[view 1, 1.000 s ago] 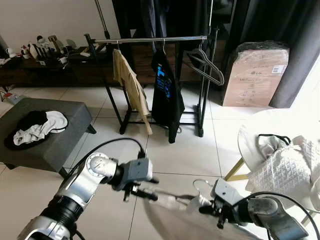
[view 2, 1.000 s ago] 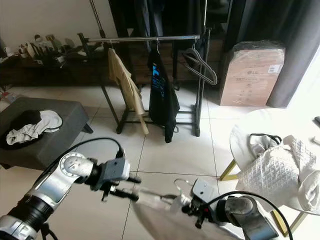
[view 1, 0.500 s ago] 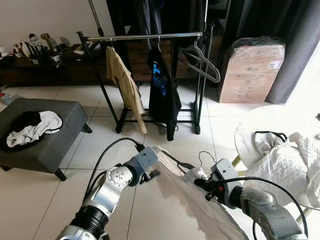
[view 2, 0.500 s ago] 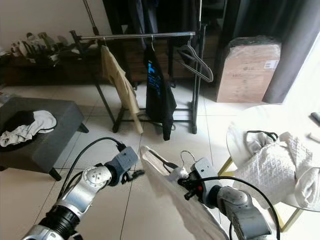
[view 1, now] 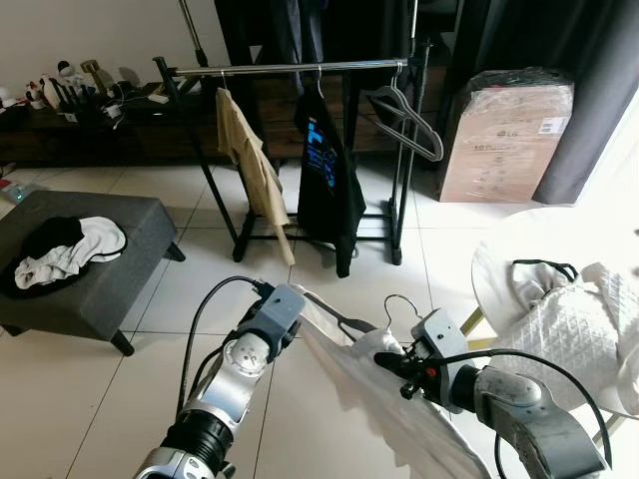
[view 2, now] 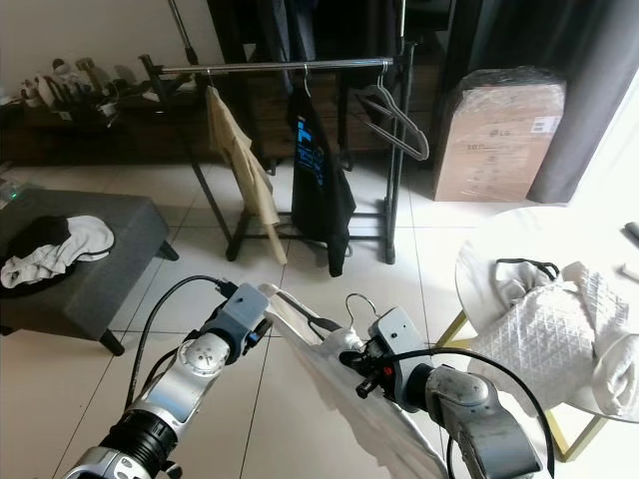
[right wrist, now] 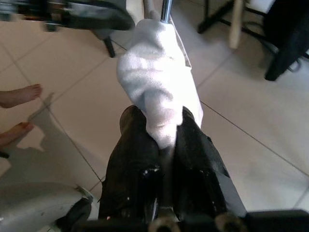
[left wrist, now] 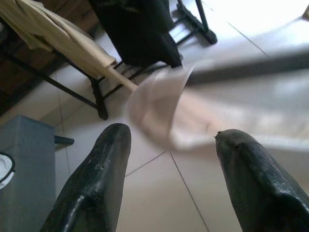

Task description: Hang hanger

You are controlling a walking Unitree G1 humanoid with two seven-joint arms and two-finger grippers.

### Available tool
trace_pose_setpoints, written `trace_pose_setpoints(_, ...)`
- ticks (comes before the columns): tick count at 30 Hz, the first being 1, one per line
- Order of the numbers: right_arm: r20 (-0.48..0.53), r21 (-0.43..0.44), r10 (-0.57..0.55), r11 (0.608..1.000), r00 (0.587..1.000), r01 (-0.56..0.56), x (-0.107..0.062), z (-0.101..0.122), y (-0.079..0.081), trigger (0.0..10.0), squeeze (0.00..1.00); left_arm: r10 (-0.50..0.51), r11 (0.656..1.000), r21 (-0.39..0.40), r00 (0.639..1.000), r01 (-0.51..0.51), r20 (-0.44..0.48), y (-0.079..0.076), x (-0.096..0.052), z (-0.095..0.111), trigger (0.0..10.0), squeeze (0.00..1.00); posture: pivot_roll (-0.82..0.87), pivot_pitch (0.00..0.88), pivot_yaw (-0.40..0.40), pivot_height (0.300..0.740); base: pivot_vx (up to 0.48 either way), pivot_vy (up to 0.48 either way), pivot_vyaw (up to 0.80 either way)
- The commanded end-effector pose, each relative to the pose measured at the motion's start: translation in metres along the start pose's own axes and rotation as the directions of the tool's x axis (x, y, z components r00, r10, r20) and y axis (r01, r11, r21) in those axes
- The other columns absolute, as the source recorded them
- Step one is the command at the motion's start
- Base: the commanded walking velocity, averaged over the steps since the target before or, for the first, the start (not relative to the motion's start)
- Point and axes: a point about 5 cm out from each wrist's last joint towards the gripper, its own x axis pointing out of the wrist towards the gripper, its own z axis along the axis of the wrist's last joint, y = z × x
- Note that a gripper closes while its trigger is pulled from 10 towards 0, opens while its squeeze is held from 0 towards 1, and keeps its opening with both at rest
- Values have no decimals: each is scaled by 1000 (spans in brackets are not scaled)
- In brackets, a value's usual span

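A white garment [view 1: 371,397] on a hanger with a metal hook [view 1: 401,300] is held up low in front of me. My right gripper [right wrist: 161,116] is shut on the hanger's neck through the bunched white cloth, just under the hook. My left gripper [left wrist: 171,135] is open at the garment's left shoulder [view 1: 305,297], and the blurred cloth lies just past its fingers [left wrist: 101,174]. The clothes rack rail [view 1: 300,68] stands ahead across the tiled floor. On it hang a beige shirt [view 1: 250,160], a black T-shirt [view 1: 324,170] and an empty hanger [view 1: 409,120].
A grey ottoman [view 1: 110,274] with crumpled clothes stands to the left. To the right is a round white table [view 1: 519,244] carrying a white quilted bag [view 1: 569,329]. A cardboard box [view 1: 504,135] stands beside the rack. A person's bare feet [right wrist: 19,94] are on the tiles nearby.
My right arm has raised the garment and hanger up and forward. The left gripper now sits at the garment's shoulder. The camera has also shifted a little.
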Motion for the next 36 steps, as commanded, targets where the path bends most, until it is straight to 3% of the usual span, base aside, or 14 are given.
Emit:
trace_pose_setpoints(1,36,-22,64,998,997,-63,-1,8,12,0,0,30,999,-25,999,-30,15,3,2,2,10000,0,-198,127,81,740,0,0,0)
trace_pose_setpoints(8,25,-24,77,997,997,-76,-4,5,17,0,0,69,997,-45,996,-67,52,3,6,11,10000,0,-206,126,82,740,0,0,0)
trace_pose_setpoints(14,13,-22,65,998,998,-65,-5,4,16,0,0,190,981,-18,981,-191,-23,18,7,2,10000,0,-202,133,80,740,0,0,0)
trace_pose_setpoints(20,6,-25,64,998,998,-64,-4,3,16,0,0,212,977,2,977,-212,-36,18,8,-1,10000,0,-202,138,79,740,0,0,0)
trace_pose_setpoints(21,6,-24,64,998,998,-64,-4,3,16,0,0,216,976,3,976,-216,-38,18,8,-1,5098,0,-203,139,79,740,0,0,0)
trace_pose_setpoints(22,7,-24,64,998,998,-64,-4,3,16,0,0,223,975,7,974,-222,-39,18,8,-1,2941,0,-203,138,78,740,0,0,0)
trace_pose_setpoints(23,7,-24,63,998,998,-63,-4,3,16,0,0,226,974,9,973,-226,-38,19,8,-1,2941,0,-203,138,78,740,0,0,0)
trace_pose_setpoints(24,3,-25,60,998,998,-60,-5,3,15,0,0,232,973,12,972,-232,-37,19,8,0,0,0,-203,141,79,740,0,0,0)
trace_pose_setpoints(36,-21,-26,45,999,999,-45,-5,-3,10,0,0,219,975,41,974,-217,-64,20,9,-5,0,0,-194,147,80,740,0,0,0)
